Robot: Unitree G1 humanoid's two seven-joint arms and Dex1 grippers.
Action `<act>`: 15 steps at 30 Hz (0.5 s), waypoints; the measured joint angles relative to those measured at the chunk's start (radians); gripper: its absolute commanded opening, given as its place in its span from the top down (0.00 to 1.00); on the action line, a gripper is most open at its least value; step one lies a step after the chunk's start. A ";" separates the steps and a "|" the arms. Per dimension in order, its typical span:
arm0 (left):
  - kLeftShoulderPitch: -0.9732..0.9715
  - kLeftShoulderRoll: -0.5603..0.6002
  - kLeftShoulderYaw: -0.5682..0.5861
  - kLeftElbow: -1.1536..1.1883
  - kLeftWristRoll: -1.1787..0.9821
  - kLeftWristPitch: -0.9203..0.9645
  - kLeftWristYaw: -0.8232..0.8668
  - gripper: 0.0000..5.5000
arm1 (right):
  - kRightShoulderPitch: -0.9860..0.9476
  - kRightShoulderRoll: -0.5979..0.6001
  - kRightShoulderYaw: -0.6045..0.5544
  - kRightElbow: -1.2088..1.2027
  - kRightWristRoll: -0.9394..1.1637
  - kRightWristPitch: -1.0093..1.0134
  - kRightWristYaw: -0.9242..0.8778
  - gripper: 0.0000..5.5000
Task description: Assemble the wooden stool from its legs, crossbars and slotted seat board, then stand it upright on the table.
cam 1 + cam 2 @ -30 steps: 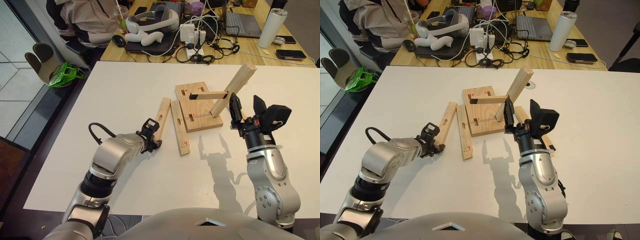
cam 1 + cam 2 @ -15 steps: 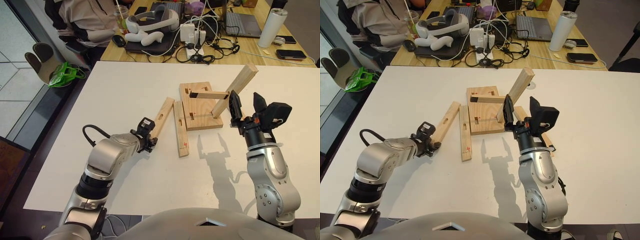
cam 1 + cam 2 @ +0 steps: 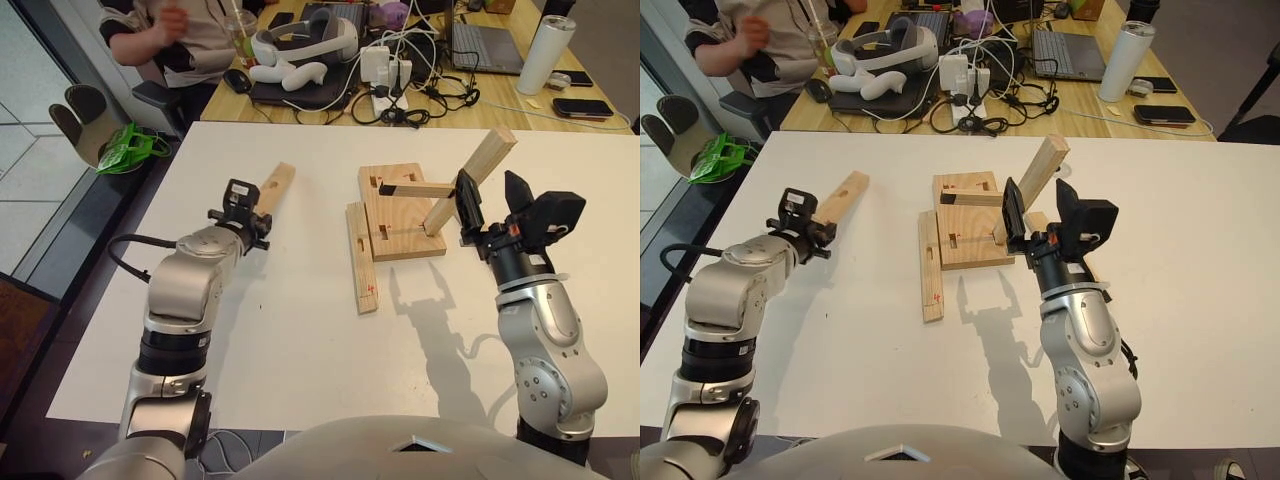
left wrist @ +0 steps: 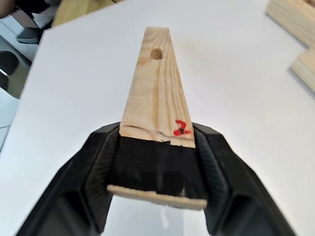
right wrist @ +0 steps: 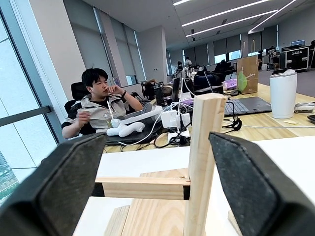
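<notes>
We've got one leg (image 3: 476, 172) in the seat board and a crossbar (image 3: 415, 189) in that leg, plenty left to do. Our left claw (image 3: 243, 214) grips another leg (image 3: 275, 187) at the board's 9 o'clock; right claw (image 3: 491, 207) is open.

The desk (image 3: 300, 340) offers wide room between the left end effector (image 3: 250, 212) with its held leg (image 3: 276, 186) and the loose leg (image 3: 362, 257) beside the seat board (image 3: 398, 225). The leaning leg (image 3: 470, 180) and crossbar (image 3: 415, 189) stand close before the right end effector (image 3: 490, 192), its jaws wide apart.

White table (image 3: 300, 335) bears seat board (image 3: 400, 215) and leg (image 3: 363, 260).
</notes>
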 measured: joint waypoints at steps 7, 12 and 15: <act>-0.065 -0.009 0.037 0.012 0.066 -0.156 0.033 0.63 | -0.078 -0.012 -0.013 0.015 0.031 0.034 0.021 0.29; -0.172 -0.008 0.035 0.002 0.144 -0.345 0.063 0.63 | -0.243 0.050 -0.130 0.103 0.296 0.138 -0.001 0.29; -0.214 0.010 0.006 -0.011 0.223 -0.476 0.078 0.63 | -0.388 0.084 -0.226 0.194 0.534 0.191 -0.045 0.29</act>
